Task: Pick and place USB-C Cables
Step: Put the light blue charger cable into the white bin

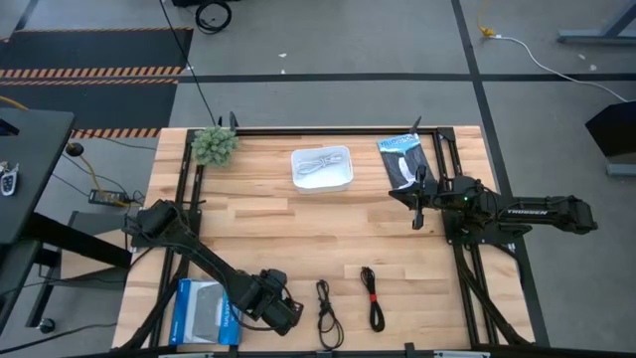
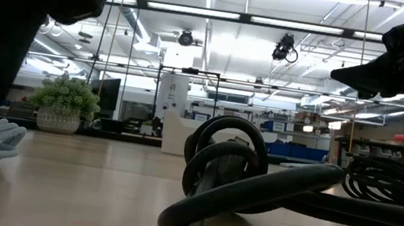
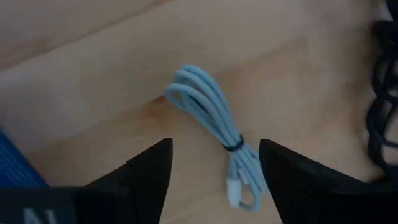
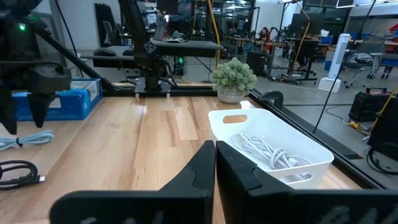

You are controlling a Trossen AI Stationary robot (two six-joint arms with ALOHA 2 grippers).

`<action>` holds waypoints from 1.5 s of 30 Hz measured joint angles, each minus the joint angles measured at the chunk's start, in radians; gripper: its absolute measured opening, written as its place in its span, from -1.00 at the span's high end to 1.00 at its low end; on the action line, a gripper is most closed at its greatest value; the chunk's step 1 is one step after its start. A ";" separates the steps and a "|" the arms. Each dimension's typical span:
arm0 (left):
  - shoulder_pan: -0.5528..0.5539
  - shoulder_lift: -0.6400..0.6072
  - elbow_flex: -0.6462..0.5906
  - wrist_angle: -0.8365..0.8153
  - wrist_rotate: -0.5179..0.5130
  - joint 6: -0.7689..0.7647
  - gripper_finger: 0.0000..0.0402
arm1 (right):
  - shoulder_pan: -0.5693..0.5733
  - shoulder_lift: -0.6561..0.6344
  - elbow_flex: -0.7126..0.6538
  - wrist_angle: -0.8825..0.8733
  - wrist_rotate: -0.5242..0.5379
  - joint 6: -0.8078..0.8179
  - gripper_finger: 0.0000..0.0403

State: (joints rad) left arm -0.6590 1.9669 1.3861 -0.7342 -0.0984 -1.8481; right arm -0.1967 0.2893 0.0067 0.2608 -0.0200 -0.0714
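A white cable (image 1: 318,165) lies coiled in the white bin. A pale grey bundled cable (image 3: 217,130), a black cable (image 1: 326,311) and a red-banded black cable (image 1: 372,295) lie along the table's near edge.

A white cable (image 4: 264,149) lies coiled in a white bin (image 4: 311,163) on the counter (image 4: 155,143); a plant (image 4: 234,78) stands beyond, a blue box (image 4: 65,102) opposite.

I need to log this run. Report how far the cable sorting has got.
Done: one white cable lies in the white bin.

In hand: the left claw hangs open over the pale grey cable on the table; nothing is gripped.

Left: the black cable and the black cable with the red band lie near the front edge. The right claw waits shut, off beside the bin.
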 joint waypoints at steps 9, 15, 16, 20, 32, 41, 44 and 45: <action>-0.007 0.048 0.000 0.045 0.005 -0.027 -0.19 | 0.000 0.000 0.000 0.000 0.000 0.000 0.90; -0.007 0.051 0.001 0.039 0.006 0.004 -0.11 | 0.000 0.000 0.000 0.000 0.000 0.000 0.90; -0.007 0.051 0.001 0.035 0.007 0.016 -0.07 | 0.000 0.000 0.000 0.000 0.000 0.000 0.90; -0.007 0.051 0.001 0.018 0.026 0.095 0.09 | 0.000 0.000 0.000 0.000 0.000 0.000 0.90; -0.007 0.051 0.001 -0.028 0.041 0.312 0.60 | 0.000 0.000 0.000 0.000 0.000 0.000 0.90; -0.006 0.049 -0.003 -0.022 0.043 0.334 0.81 | 0.000 0.000 0.000 0.000 0.000 0.000 0.90; 0.000 0.049 -0.003 -0.022 0.050 0.386 0.81 | 0.000 0.000 0.000 0.000 0.000 0.000 0.90; 0.006 0.049 -0.003 -0.021 0.061 0.402 0.81 | 0.000 0.000 0.000 0.000 0.000 0.000 0.90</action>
State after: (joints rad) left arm -0.6534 2.0159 1.3834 -0.7551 -0.0378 -1.4458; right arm -0.1968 0.2897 0.0065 0.2605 -0.0198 -0.0713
